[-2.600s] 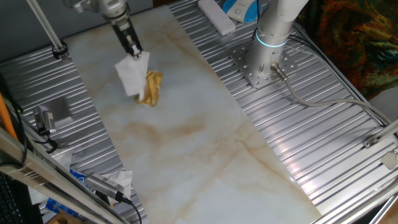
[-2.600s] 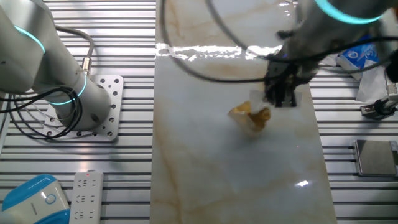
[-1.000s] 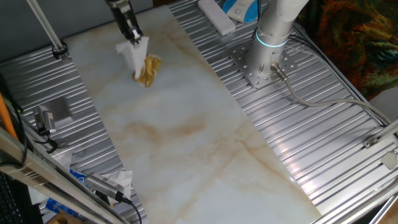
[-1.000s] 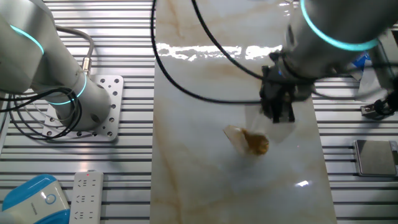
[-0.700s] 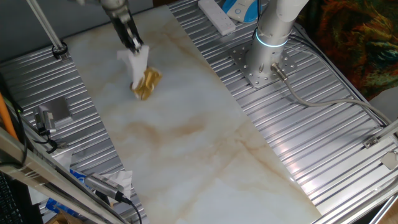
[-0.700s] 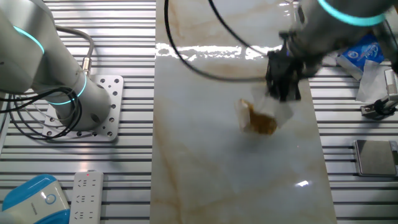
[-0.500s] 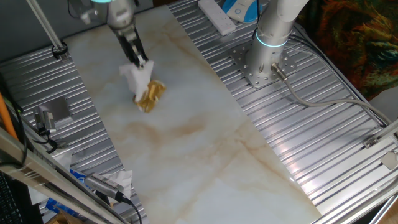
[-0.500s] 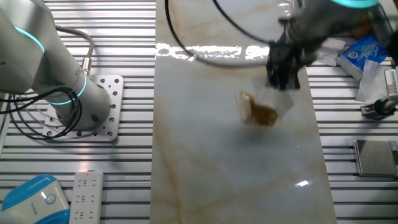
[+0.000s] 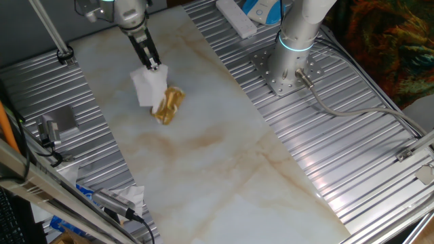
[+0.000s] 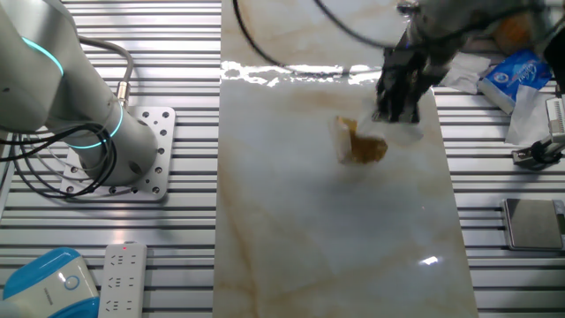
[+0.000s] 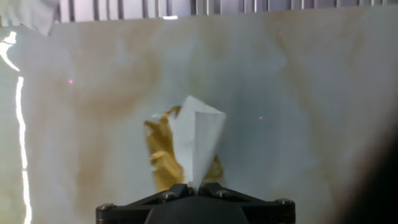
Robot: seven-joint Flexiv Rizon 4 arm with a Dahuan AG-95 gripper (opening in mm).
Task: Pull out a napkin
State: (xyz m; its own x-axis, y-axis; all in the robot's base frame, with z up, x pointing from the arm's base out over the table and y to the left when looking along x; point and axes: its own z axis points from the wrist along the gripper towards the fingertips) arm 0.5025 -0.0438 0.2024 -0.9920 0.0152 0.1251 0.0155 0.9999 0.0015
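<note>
the gripper (image 9: 154, 66) has its jaws pinched tight on the top of the white napkin (image 9: 148, 88), which hangs against the gold packet (image 9: 168, 105).

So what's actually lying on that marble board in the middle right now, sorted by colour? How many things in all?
White: 0, the napkin hangs in the air, pinched at its top in the gripper.
Gold: 0, the shiny wrinkled packet hangs in the air with the napkin.
Total: 0.
</note>
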